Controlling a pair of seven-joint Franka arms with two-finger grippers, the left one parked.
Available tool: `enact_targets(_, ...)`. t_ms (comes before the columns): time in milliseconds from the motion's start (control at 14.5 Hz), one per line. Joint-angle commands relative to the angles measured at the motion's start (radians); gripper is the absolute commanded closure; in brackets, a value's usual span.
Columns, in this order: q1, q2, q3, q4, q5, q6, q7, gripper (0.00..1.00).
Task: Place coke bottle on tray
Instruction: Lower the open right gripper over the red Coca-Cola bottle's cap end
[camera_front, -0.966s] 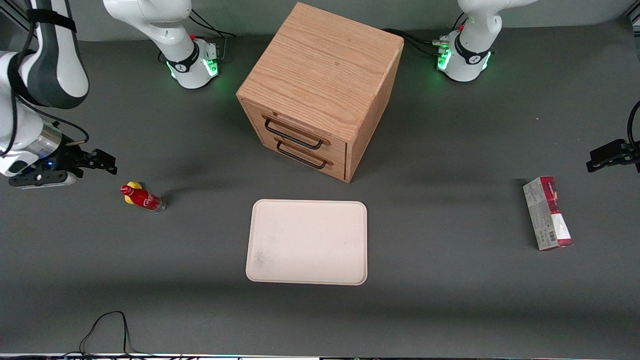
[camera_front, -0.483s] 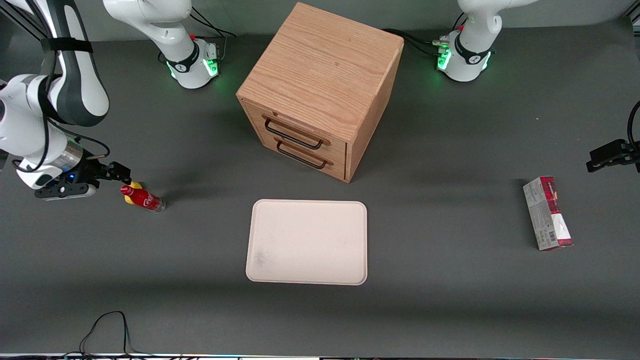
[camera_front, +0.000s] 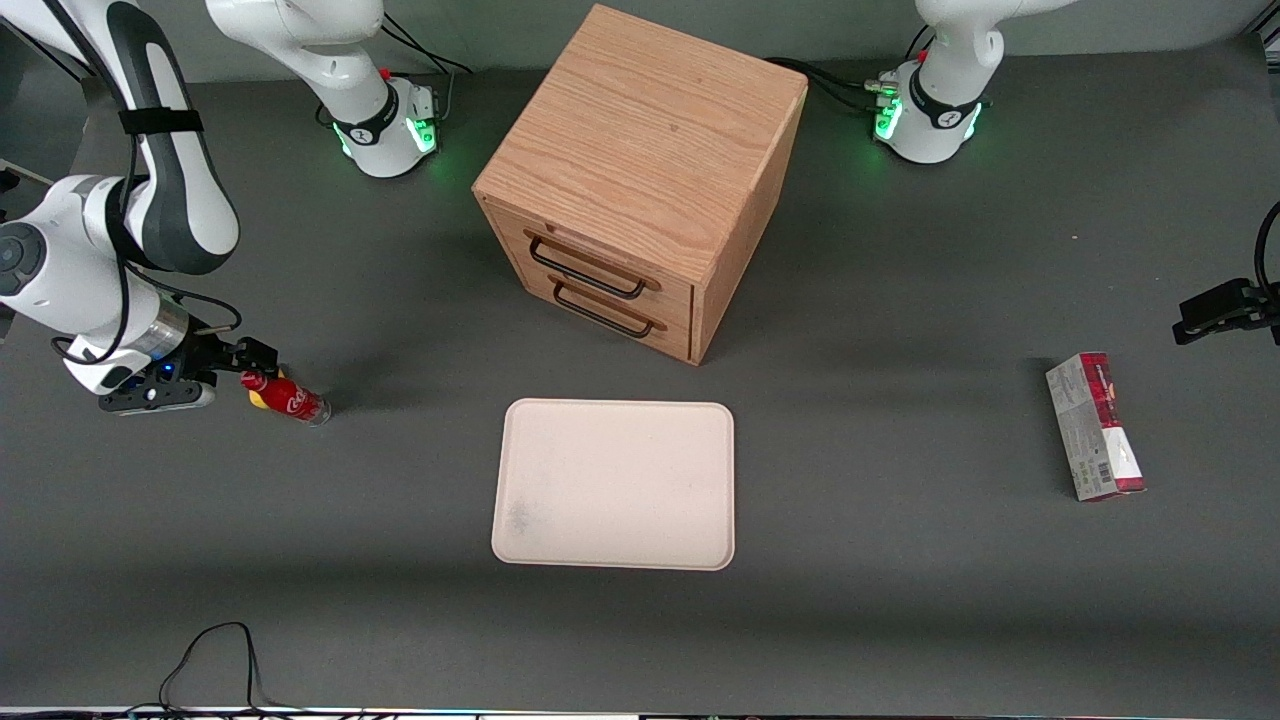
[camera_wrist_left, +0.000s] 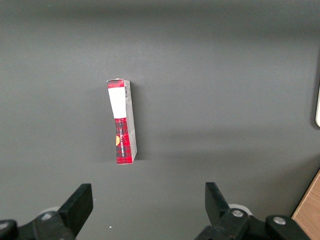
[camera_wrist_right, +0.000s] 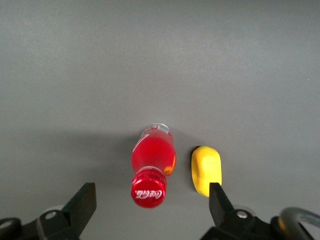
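The coke bottle is small and red and rests on the dark table toward the working arm's end, apart from the tray. In the right wrist view the coke bottle shows its red cap with white lettering toward the camera. My gripper hangs well above the cap. The gripper is open, with its two black fingers spread wide on either side of the cap and touching nothing. The cream-white tray lies flat near the table's middle with nothing on it.
A small yellow lump lies right beside the bottle, below one finger; the same yellow lump shows in the front view. A wooden two-drawer box stands farther from the front camera than the tray. A red-and-grey carton lies toward the parked arm's end.
My gripper has come down toward the bottle and is still well above its cap. The bottle, lump and tray have stayed put.
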Motion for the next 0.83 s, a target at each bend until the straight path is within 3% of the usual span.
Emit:
enact_targets(0,0.007,0.018,-0.007,-0.013,0.02,0.029,-0.028,0.0)
enact_targets(483,0.009,0.049,-0.007,-0.011,0.02,0.054,-0.028,0.01)
enact_targets(552,0.009,0.049,-0.005,-0.011,0.02,0.054,-0.028,0.18)
enact_targets(690,0.009,0.046,-0.001,-0.008,0.02,0.048,-0.028,0.7)
enact_targets(759,0.009,0.046,0.001,-0.008,0.02,0.046,-0.028,0.87)
